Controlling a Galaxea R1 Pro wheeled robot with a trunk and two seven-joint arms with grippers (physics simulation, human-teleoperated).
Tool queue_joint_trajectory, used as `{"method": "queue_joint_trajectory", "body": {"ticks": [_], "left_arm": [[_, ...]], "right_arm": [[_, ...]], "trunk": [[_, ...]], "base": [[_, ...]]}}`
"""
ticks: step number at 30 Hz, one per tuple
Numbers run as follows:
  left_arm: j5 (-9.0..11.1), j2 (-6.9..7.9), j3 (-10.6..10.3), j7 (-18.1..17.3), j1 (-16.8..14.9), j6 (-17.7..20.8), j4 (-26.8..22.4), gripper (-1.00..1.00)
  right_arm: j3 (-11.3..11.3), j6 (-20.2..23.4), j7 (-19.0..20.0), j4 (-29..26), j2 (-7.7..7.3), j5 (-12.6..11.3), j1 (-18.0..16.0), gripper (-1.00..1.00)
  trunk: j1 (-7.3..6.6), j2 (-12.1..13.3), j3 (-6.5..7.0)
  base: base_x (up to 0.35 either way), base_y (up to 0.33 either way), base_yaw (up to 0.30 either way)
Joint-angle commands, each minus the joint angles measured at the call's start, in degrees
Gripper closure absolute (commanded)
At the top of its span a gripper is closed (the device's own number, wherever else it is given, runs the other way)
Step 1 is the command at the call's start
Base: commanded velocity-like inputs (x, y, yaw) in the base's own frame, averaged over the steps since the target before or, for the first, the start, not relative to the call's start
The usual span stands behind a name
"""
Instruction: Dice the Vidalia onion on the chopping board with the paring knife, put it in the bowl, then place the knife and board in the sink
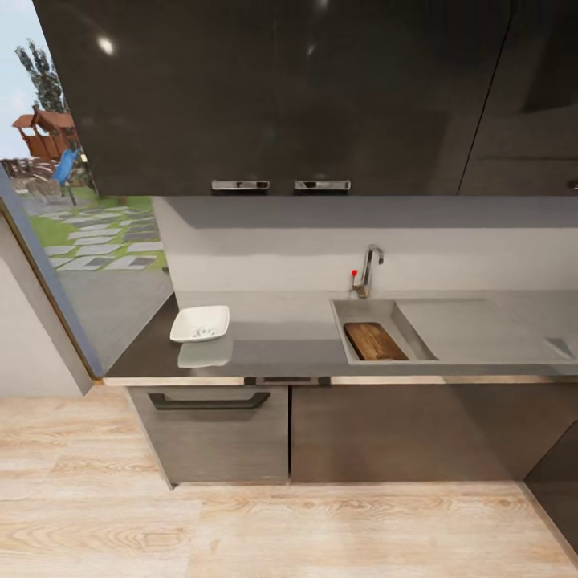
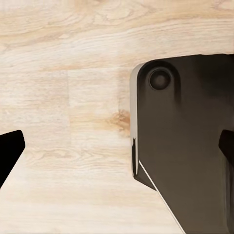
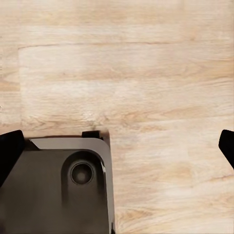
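Chopping board point(image 1: 374, 341) lies inside the basin of the sink point(image 1: 417, 341), slightly tilted against the basin wall, and its dark brown wood covers most of the basin floor. Behind the basin stands the curved chrome tap point(image 1: 369, 269) with its red knob point(image 1: 354, 274), and the flat drainboard point(image 1: 453, 325) runs beside the basin. On the grey bench point(image 1: 281, 333), well apart from the sink and near the window-side end, sits the white square bowl point(image 1: 200, 323) with small pale pieces inside it. Whether the paring knife is in the sink I cannot tell. Dark upper cabinets point(image 1: 273, 96) hang above, and a drawer with a dark handle point(image 1: 209, 400) is under the bowl. Both grippers hang far from the bench and point down at the light wooden floor point(image 2: 63, 73). The left gripper point(image 2: 119, 148) shows only dark fingertips point(image 2: 9, 151) at the two edges of its view, so it is spread wide and holds nothing; under it is a part of the dark robot base point(image 2: 190, 146). The right gripper point(image 3: 119, 148) is also wide and empty, with a base corner point(image 3: 58, 185) below it.
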Motion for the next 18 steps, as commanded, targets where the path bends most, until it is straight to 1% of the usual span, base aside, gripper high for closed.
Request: {"method": "queue_joint_trajectory", "body": {"ticks": [1, 3, 4, 6, 10, 18], "left_arm": [[0.1, -0.01, -0.5, 0.3, 0.0, -0.2, 0.1, -1.0], [0.1, -0.01, -0.5, 0.3, 0.0, -0.2, 0.1, -1.0], [0.1, -0.01, -0.5, 0.3, 0.0, -0.2, 0.1, -1.0], [0.1, -0.01, -0.5, 0.3, 0.0, -0.2, 0.1, -1.0], [0.1, -0.01, -0.5, 0.3, 0.0, -0.2, 0.1, -1.0], [0.1, -0.01, -0.5, 0.3, 0.0, -0.2, 0.1, -1.0]], "right_arm": [[-0.3, -0.3, -0.2, 0.1, 0.36, 0.6, -0.1, -1.0], [-0.3, -0.3, -0.2, 0.0, 0.81, 0.5, -0.1, -1.0], [-0.4, -0.4, -0.1, 0.0, 1.61, 0.5, -0.1, -1.0], [-0.4, -0.4, -0.1, 0.0, 2.56, 0.5, -0.1, -1.0], [-0.3, -0.4, -0.1, 0.0, 2.95, 0.6, -0.1, -1.0], [-0.4, -0.4, -0.1, 0.0, 3.0, 0.6, -0.1, -1.0]], "trunk": [[0.03, -0.1, -0.1], [0.03, -0.1, -0.08], [0.03, -0.1, -0.08], [0.03, -0.1, -0.08], [0.03, -0.1, -0.08], [0.03, -0.1, -0.08]], "base": [[0.0, 0.0, 0.0], [0.0, 0.0, 0.0], [0.0, 0.0, 0.0], [0.0, 0.0, 0.0], [0.0, 0.0, 0.0], [0.0, 0.0, 0.0]]}}
